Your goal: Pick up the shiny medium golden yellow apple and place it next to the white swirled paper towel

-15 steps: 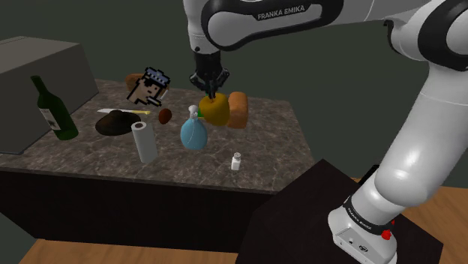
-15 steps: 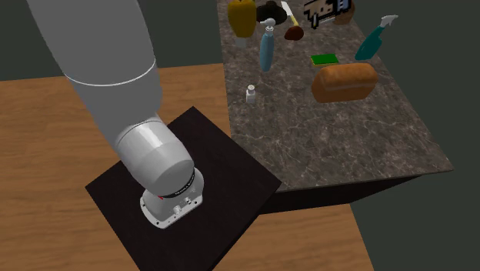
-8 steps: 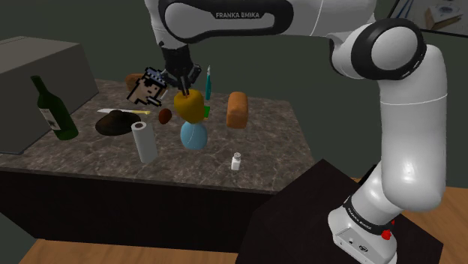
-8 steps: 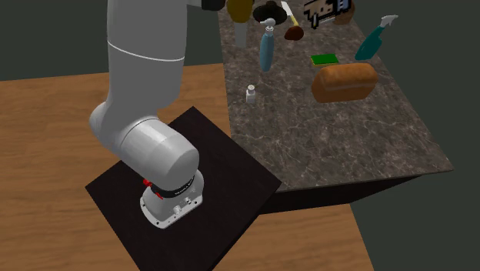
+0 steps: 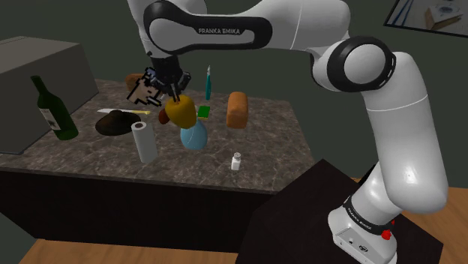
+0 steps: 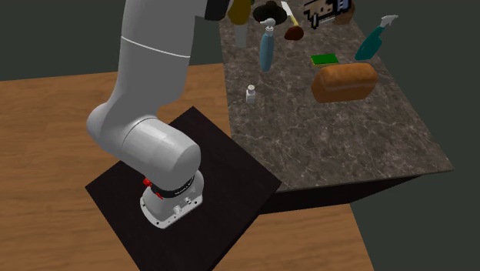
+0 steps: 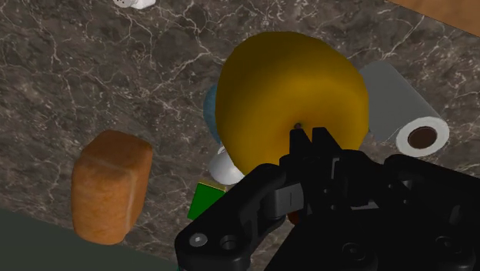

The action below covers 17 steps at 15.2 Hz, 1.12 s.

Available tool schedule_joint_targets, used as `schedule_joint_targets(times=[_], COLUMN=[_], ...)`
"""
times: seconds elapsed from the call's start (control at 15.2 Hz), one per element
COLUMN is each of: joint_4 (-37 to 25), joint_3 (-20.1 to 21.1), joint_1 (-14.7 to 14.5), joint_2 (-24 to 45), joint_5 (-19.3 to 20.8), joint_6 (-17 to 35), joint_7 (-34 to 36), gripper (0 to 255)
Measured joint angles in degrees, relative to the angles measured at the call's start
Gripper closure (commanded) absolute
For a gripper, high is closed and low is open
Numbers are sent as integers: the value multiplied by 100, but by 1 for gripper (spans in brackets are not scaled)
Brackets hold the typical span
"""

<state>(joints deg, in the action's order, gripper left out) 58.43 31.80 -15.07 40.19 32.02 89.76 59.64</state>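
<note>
- White arm [image 5: 390,112]: rises from the stand at 5 o'clock in the shoulder view and arcs over to 10 o'clock. The wrist is turned down so the load hangs clear of the clutter.
- Counter [image 5: 270,142]: dark stone with pale veins, flat and polished, crowded at the far end.
- Apple [image 5: 180,112]: golden yellow, glossy, round and rather squat. It hangs in the air above the counter, at about 1 o'clock of the paper towel roll [image 5: 144,141] and near it. Judgement: mid-carry, lowering yet to come.
- Paper towel roll: white cylinder standing on end; the wrist view shows the dark hole of its core. The bare stone at its 8 to 9 o'clock looks the easiest landing spot.
- Blue bottle [image 5: 193,136]: bulbous body, narrow neck, at 3 o'clock of the roll. It crowds that side, so a set-down there risks a knock.
- Gripper [image 5: 171,88]: black fingers drawn close, pinching the apple at its crown by the stem. The hold is narrow, so the fruit may swing.
</note>
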Motion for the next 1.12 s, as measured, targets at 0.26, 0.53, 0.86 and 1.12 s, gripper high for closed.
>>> schedule_joint_targets(times=[0.26,0.53,0.86,1.12], joint_4=[437,714,1039,1262], joint_3=[14,4,-15,-37], joint_1=[127,186,257,294], joint_2=[-64,-32,9,61], joint_5=[-8,19,60,104], joint_6=[334,613,948,1194], joint_7=[104,195,300,386], gripper=[255,255,255,255])
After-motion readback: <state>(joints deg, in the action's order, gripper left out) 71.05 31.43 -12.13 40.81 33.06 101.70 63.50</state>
